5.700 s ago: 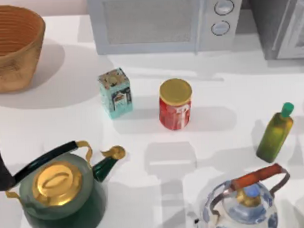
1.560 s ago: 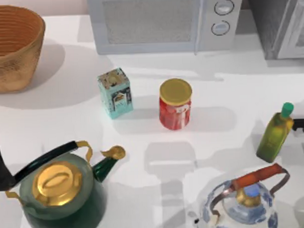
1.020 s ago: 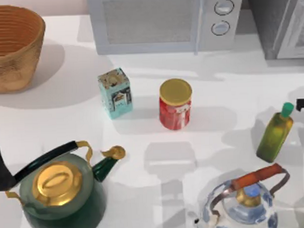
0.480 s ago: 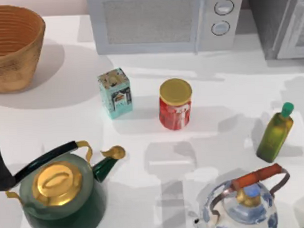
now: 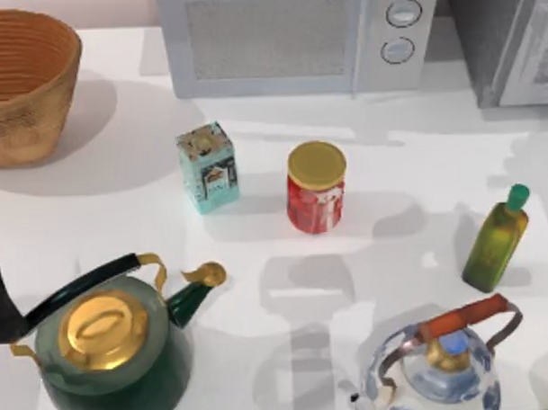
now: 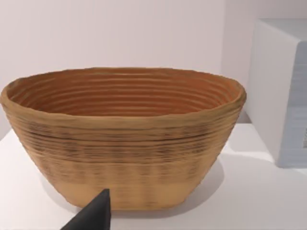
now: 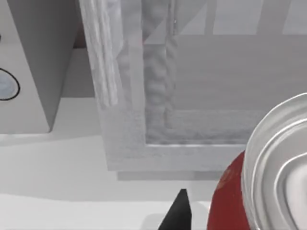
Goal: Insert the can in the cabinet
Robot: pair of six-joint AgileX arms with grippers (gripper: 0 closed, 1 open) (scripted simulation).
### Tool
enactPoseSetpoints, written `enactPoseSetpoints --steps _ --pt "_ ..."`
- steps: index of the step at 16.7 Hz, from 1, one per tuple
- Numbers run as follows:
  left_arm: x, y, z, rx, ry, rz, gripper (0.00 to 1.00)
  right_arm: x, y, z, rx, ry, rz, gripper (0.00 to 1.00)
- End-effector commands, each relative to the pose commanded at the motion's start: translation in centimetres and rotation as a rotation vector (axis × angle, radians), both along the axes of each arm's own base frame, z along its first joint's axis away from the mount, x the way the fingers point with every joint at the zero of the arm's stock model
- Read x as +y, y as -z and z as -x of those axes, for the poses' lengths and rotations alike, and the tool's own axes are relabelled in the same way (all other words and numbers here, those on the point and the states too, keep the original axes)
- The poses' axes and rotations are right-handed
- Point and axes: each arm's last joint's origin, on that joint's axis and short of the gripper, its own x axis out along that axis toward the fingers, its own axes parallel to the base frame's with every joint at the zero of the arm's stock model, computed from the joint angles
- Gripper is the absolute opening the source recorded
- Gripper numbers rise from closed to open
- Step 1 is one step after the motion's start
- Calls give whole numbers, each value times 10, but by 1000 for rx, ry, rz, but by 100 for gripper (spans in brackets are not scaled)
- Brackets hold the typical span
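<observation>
cabinet (image 7: pixel 192 81): fills upper right wrist view, framed door facing camera
can (image 7: pixel 268 177): lower right of right wrist view, silver end toward camera, long axis pointing at the cabinet
right gripper: one dark fingertip (image 7: pixel 176 212) beside the can; grip state can't tell
left gripper: dark tip (image 6: pixel 93 213) before the basket (image 6: pixel 120 139), state can't tell

A woven basket (image 6: pixel 122 139) sits on the white table (image 6: pixel 259 201). The microwave's (image 6: pixel 283 91) white side stands beside it. 1 dark fingertip (image 6: pixel 93 214) pokes in low.

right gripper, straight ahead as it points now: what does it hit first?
Likely the dark grey cabinet, at its lighter framed door panel. The silver-topped red can sits close by the right gripper; depth is unclear.
</observation>
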Motion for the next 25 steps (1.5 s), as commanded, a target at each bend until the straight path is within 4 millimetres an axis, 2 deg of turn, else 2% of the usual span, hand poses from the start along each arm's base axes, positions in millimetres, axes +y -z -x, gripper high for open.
enactPoseSetpoints --steps 4,10,13,16,21,25 --pt "0 0 0 0 0 0 100 1 -8 19 -34 -3 2 0" --pt "0 0 0 0 0 0 100 5 -18 91 -177 -12 -2 0" --pt "0 0 0 0 0 0 100 6 -9 129 -269 -15 -1 0" --pt "0 0 0 0 0 0 100 6 10 155 -348 -10 6 0" --pt "0 0 0 0 0 0 100 6 41 170 -400 -8 8 0" --pt "0 0 0 0 0 0 100 6 46 170 -399 -8 7 0"
